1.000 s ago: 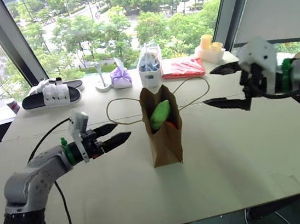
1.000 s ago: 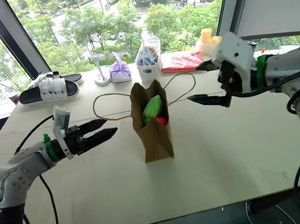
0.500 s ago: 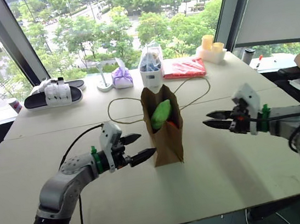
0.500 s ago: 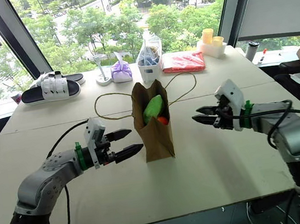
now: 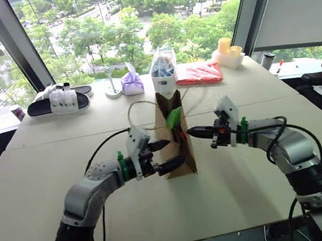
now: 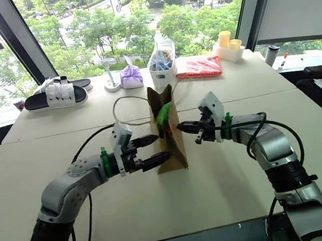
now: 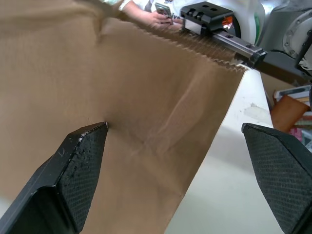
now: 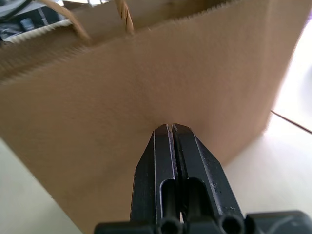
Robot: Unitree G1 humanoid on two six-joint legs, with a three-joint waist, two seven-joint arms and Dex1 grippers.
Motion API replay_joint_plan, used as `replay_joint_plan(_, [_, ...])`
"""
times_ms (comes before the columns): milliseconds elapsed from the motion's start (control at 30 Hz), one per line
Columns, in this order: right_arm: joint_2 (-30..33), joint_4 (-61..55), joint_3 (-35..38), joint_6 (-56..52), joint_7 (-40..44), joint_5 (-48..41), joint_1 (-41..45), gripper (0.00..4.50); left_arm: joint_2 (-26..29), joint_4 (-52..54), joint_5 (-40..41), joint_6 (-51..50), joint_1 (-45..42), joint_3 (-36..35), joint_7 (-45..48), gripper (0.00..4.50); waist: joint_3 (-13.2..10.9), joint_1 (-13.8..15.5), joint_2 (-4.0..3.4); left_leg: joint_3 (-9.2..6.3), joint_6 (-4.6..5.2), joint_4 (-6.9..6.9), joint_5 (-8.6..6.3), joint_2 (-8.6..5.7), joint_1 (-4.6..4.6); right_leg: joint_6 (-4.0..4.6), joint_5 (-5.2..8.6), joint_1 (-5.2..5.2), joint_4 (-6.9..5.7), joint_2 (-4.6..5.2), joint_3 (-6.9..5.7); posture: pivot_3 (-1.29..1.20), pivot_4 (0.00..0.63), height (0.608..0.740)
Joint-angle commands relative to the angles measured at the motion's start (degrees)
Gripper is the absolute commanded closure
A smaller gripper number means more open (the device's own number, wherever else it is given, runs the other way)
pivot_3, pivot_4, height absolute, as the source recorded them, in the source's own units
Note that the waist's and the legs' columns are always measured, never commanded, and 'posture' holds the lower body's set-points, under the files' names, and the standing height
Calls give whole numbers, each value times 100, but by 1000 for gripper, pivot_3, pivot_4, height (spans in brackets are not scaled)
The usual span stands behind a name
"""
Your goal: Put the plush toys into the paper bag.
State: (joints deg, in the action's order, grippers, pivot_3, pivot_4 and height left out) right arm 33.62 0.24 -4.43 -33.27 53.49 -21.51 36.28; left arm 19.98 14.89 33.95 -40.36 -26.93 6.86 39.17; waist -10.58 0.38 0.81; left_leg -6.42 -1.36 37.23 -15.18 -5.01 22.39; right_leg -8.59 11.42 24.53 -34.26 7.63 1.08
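Your bag (image 5: pixel 175 136) stands upright in the middle of the bench (image 5: pixel 246 180), between your two hands. Its top is squeezed narrow. The green toy (image 5: pixel 173 117) shows inside the bag's top, and a bit of the red toy (image 5: pixel 175 134) shows just under it, so both toys sit inside.

Your left hand (image 5: pixel 164 155) is at the bag's left side with its fingers wide apart. One fingertip (image 7: pixel 92 134) touches the bag's wall; the other is off past the bag's edge, over the bench. It holds nothing.

Your right hand (image 5: pixel 193 132) is at the bag's right side, about halfway up. Its fingers (image 8: pixel 168 146) are pressed together, and their tip pokes against the paper wall.
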Motion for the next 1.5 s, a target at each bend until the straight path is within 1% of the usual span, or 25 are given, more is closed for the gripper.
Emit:
replay_joint_plan(33, [-132, -117, -105, 80, 13, 28, 101, 4471, -332, -137, 59, 25, -17, -169, -313, 0, 0, -1, 0, 0, -3, 0, 2, 0, 0, 0, 0, 1, 0, 0, 0, 0, 150, 740])
replay_joint_plan(167, [-284, -91, -214, 46, -10, 69, 222, 4471, -363, -210, -369, 248, 50, 95, -394, 0, 0, -22, 0, 0, -20, -2, 11, 0, 0, 0, 0, 3, -1, -1, 0, 0, 150, 740])
replay_joint_plan(233, [-329, -67, -259, 71, -6, 102, 253, 4471, -434, -197, -558, 257, 35, 125, -632, 0, 0, -21, 0, 1, -19, -2, 11, 0, 0, 0, 0, 3, -1, -2, 0, 0, 150, 740])
replay_joint_plan(500, [-443, 46, -323, 119, 24, 202, 347, 4471, -597, 174, -787, 121, 218, 58, -1190, 0, 0, -16, 0, -1, -19, -1, 11, 0, 0, 0, 0, 3, -1, -1, 1, 0, 150, 740])
replay_joint_plan(600, [-458, 74, -329, 142, 30, 213, 358, 4500, -640, 247, -749, 68, 261, -21, -1318, 810, 0, -12, 0, -1, -19, -1, 11, 0, 0, 0, 0, 3, -2, -1, 1, 0, 150, 740])
replay_joint_plan(700, [-452, 63, -347, 159, 38, 230, 325, 4500, -676, 339, -652, -19, 289, -129, -1410, 2194, 0, -14, 0, -1, -18, -1, 11, 0, 0, 0, 0, 3, -2, -1, 1, 0, 150, 740])
replay_joint_plan(767, [-451, 48, -349, 163, 38, 242, 297, 4500, -700, 382, -602, -94, 305, -187, -1467, 3298, 0, -14, 0, -1, -18, -1, 10, 0, 0, 0, 0, 3, -2, -1, 1, 0, 150, 740])
replay_joint_plan(833, [-439, 19, -342, 158, 34, 250, 254, 4500, -706, 426, -564, -171, 326, -235, -1510, 4250, 0, -14, 0, 0, -18, -1, 10, 0, 0, 0, 0, 3, -1, -1, 1, 0, 150, 740])
replay_joint_plan(867, [-434, 2, -337, 149, 28, 250, 240, 4500, -713, 456, -537, -227, 331, -275, -1536, 4450, 0, -14, 0, 0, -18, -1, 10, 0, 0, 0, 0, 3, -1, -1, 1, 0, 150, 740])
replay_joint_plan(967, [-431, -79, -294, 73, -11, 211, 214, 4500, -656, 565, -402, -387, 357, -416, -1539, 4450, 0, -14, 0, 0, -18, -1, 10, 0, 0, 0, 0, 3, -1, -1, 1, 0, 150, 740])
replay_joint_plan(1033, [-334, -231, -227, -4, -29, 181, 134, 4500, -506, 627, -308, -484, 377, -525, -1453, 4450, 0, -15, 0, -1, -18, -1, 10, 0, 0, 0, 0, 3, -2, -1, 1, 0, 150, 740])
replay_joint_plan(1100, [-99, -576, -36, -190, -33, 78, -45, 4500, -244, 620, -102, -554, 348, -636, -1108, 4450, 0, -11, 0, -1, -18, -2, 10, 0, 0, 0, 0, 3, -2, -1, 0, 0, 150, 740])
replay_joint_plan(1167, [270, -1116, 271, -487, 1, -116, -323, 4500, 148, 464, 144, -545, 243, -725, -476, 4450, 0, 19, 0, -1, -16, -2, 9, -1, 2, 0, 0, 4, -1, -1, 0, 0, 150, 740])
replay_joint_plan(1233, [696, -1710, 739, -888, 29, -450, -639, 4500, 661, 49, 180, -369, -17, -690, 336, 4450, -1, 43, -1, -1, 1, -2, -1, -2, 6, 0, 0, 5, 0, 0, -1, 0, 150, 740])
replay_joint_plan(1300, [1070, -2149, 1189, -1264, 37, -784, -891, 4500, 1026, -458, 243, -258, -334, -673, 1029, 4450, -1, 45, -1, 2, 6, -1, -4, -4, 7, 0, 1, 4, 1, 0, -2, 0, 150, 740])
replay_joint_plan(1400, [1554, -2537, 1932, -1732, -37, -1162, -1198, 4500, 1329, -1225, 319, -34, -832, -661, 2018, 4450, -1, 31, -1, 9, 9, 0, -5, -3, 3, 1, 1, -4, 1, -1, -6, 0, 150, 740])
replay_joint_plan(1500, [1891, -2740, 2634, -2070, -149, -1417, -1557, 4500, 1447, -1915, 611, -190, -1301, -742, 2883, 4450, -1, 25, -1, 11, 12, -1, -7, -2, 3, 0, 1, -4, 2, -1, -8, 0, 150, 740])
